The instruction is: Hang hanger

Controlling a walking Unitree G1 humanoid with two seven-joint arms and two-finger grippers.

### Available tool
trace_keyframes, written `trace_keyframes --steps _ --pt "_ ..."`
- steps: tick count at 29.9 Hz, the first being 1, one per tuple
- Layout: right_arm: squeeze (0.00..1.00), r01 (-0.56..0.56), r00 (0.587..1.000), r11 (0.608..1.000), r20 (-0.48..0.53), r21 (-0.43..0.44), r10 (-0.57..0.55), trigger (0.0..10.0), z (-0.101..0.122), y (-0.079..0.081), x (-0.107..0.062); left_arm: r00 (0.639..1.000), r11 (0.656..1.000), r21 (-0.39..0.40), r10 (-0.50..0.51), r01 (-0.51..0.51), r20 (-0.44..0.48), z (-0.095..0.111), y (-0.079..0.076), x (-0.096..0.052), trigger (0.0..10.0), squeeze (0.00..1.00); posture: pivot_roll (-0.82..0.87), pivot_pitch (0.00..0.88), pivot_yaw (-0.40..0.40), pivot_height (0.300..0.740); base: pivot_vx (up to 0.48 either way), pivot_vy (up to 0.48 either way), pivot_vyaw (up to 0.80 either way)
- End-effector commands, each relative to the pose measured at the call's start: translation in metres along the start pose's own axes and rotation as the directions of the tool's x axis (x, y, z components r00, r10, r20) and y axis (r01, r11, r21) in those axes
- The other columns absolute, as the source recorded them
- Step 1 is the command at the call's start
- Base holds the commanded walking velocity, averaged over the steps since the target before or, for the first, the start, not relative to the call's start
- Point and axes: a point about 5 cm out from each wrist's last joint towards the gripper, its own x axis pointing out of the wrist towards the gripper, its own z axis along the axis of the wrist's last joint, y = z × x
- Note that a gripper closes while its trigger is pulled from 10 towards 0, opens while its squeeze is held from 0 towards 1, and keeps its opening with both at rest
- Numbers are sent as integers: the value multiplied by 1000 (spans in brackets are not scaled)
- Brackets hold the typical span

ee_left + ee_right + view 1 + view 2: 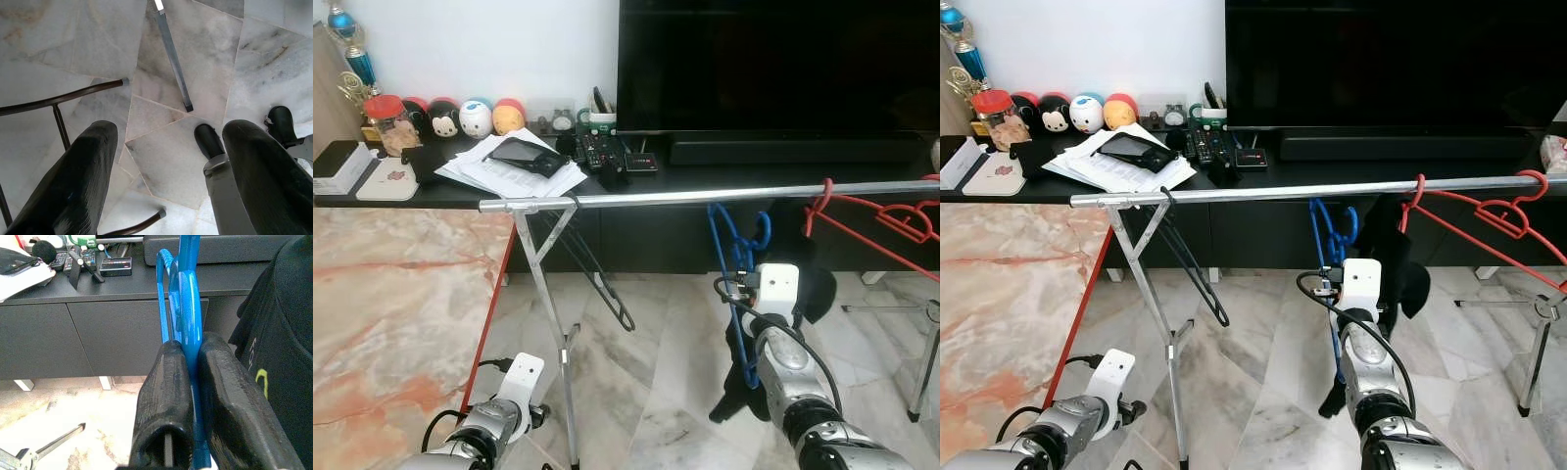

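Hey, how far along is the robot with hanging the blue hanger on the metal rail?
Done: a red plastic hanger and a black hanger already hang on the silver metal rail. In hand: the right gripper clamps the blue plastic hanger, its hook just below the rail. Left: hooking it over and letting go.

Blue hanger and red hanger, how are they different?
The blue hanger is held just below the middle of the rail; the red hanger hangs at its right end. The blue one is pinched in the right gripper, its jaws shut on it; nothing holds the red one. The blue one is held upright; the red one is tilted. Both have their hooks up at the rail.
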Motion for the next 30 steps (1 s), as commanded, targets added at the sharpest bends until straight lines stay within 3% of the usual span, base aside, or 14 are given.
trace_keyframes --steps 1,30 --pt "0 4 1000 1000 -13 -1 -4 10000 -1 -2 0 1000 1000 16 0 0 -13 -2 1 0 10000 0 -69 0 -26 740 0 0 0" --pt "0 21 994 1000 -104 7 -21 10000 -15 -10 -4 1000 1000 14 -9 9 -7 -1 2 0 10000 0 -68 0 -19 740 0 0 0"
